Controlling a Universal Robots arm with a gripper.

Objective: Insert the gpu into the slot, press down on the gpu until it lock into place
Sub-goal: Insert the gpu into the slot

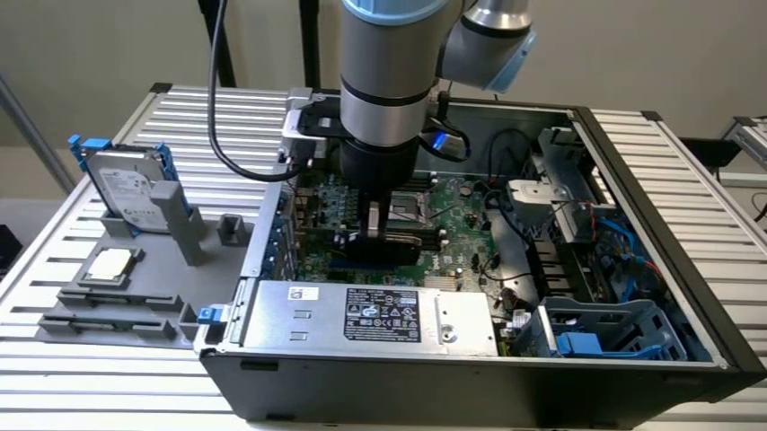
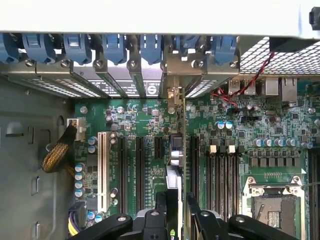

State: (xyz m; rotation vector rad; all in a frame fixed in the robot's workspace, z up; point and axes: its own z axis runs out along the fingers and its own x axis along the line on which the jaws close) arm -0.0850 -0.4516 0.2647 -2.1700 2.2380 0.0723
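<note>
Black two-finger gripper (image 2: 177, 200) is narrow, jaws pinched on the top edge of the gpu (image 2: 173, 167), a thin flat black rectangular card. From the wrist it shows edge-on, upright over the green motherboard (image 2: 150, 120).

On the exterior view's clock face, the card hangs mid-case under the arm. The silver labelled power-supply box (image 1: 359, 314) is at 6 o'clock from it. A sliver of blue at 7 o'clock of the gripper, just under the card's lower edge, looks like the long narrow bright blue plastic slot (image 1: 348, 264). From the wrist the slot is hidden beneath the card. Can't tell whether the contact edge has entered it or only sits above it.

My read on doing this step well:
- Hold the card plumb. Edge-on it reads straight, parallel to the black memory slots (image 2: 220, 175) and the long white plastic slot (image 2: 103, 170). Any lean would jam one end.
- The card's silver metal end bracket (image 2: 173, 95) has to land in its own opening under the row of blue plastic retention clips (image 2: 115, 47). It looks lined up, close to the neighbouring blank.
- Push straight down along the card's plane, with force centred. The grip looks near the middle, so neither end should ride high.
- Risk: a side load would flex the board or skid the card onto the next connector.
</note>
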